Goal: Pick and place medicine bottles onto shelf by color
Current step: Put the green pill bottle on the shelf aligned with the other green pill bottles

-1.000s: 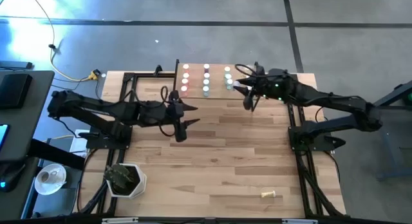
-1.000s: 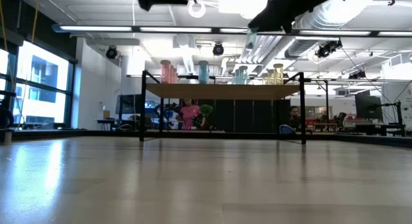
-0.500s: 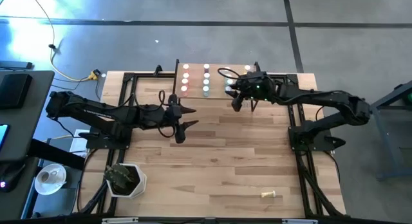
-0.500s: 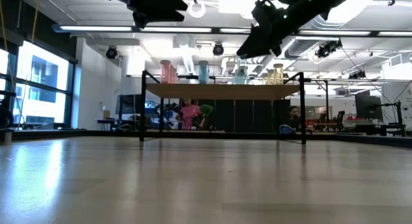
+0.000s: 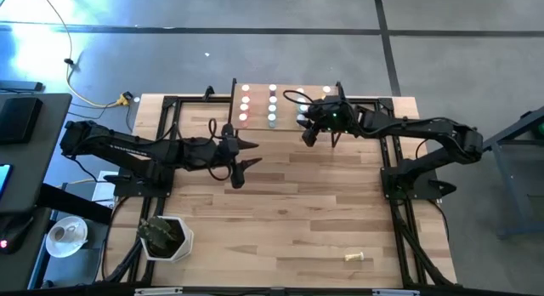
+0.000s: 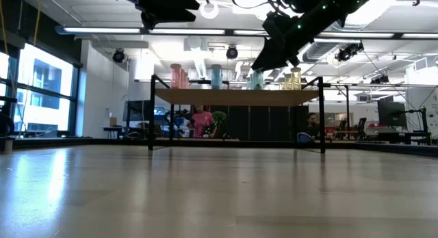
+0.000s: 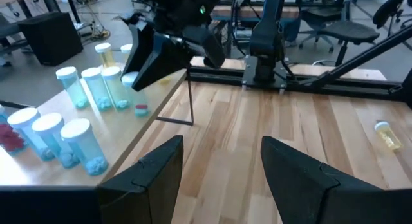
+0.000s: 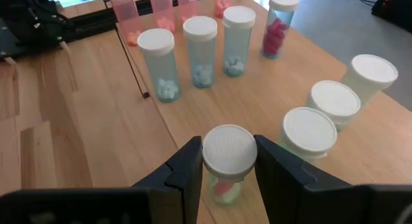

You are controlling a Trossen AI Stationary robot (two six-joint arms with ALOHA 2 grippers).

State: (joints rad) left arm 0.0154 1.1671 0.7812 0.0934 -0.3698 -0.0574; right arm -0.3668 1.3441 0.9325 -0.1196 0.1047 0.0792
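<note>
Medicine bottles (image 8: 203,50), translucent cylinders with white round caps, stand in rows on the light-wood shelf (image 5: 257,122).
Right gripper (image 8: 226,169) pinches one bottle (image 8: 228,159) above the shelf's edge; left gripper (image 7: 219,163) hovers spread beside the shelf.

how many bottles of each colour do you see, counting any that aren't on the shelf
pink bottles: 4
blue bottles: 4
green bottles: 3
yellow bottles standing: 2 seen
yellow bottle lying on the table: 1
held bottle, colour unclear: 1
total: 15 seen
</note>
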